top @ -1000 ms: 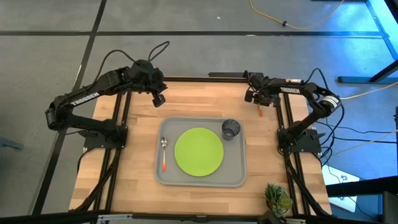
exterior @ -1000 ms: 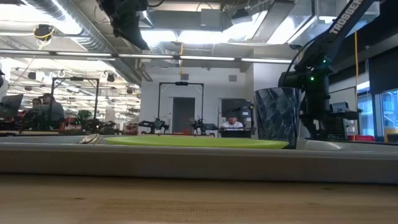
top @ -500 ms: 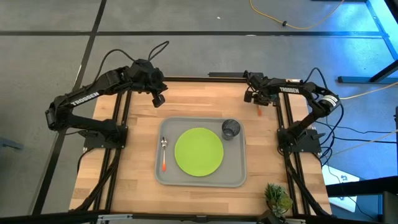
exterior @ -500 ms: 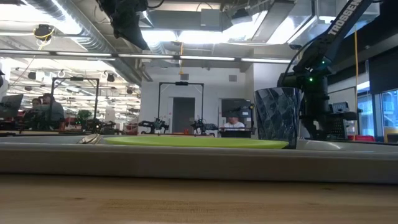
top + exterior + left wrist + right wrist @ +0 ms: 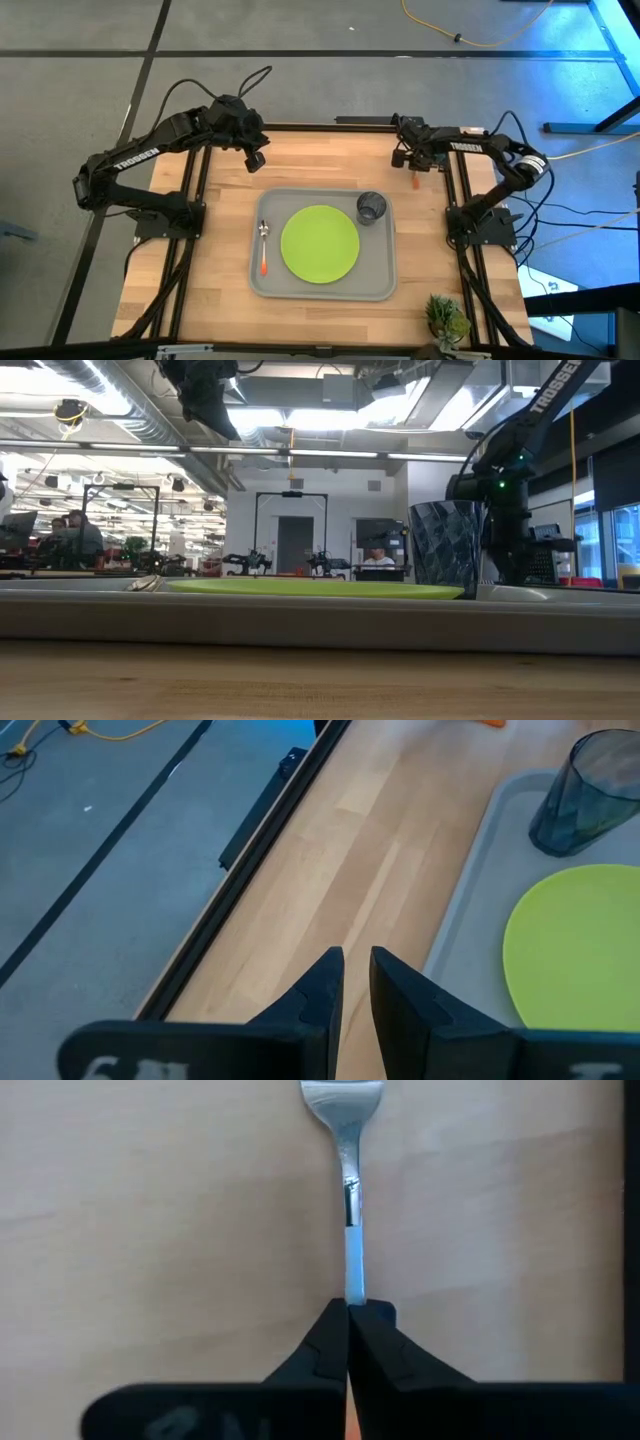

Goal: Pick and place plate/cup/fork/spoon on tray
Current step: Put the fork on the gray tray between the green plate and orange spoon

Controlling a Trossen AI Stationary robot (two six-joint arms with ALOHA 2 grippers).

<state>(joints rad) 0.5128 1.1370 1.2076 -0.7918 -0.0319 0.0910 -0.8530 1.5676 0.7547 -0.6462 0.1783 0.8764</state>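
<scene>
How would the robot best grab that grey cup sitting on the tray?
Judging by its pose, from above: the cup stands upright and open-topped on the tray, beside the plate. One finger inside the rim, one outside, on the side away from the plate, seems safest.

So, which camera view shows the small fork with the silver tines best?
The right wrist view: the small fork with silver tines lies on the wood, its handle under the right gripper's shut fingers. The high view shows only an orange speck; the other views miss its tines.

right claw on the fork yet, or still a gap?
Not gripping it yet. Right wrist view: the right claw has its fingers closed on each other above the fork handle, no gap visible.
</scene>
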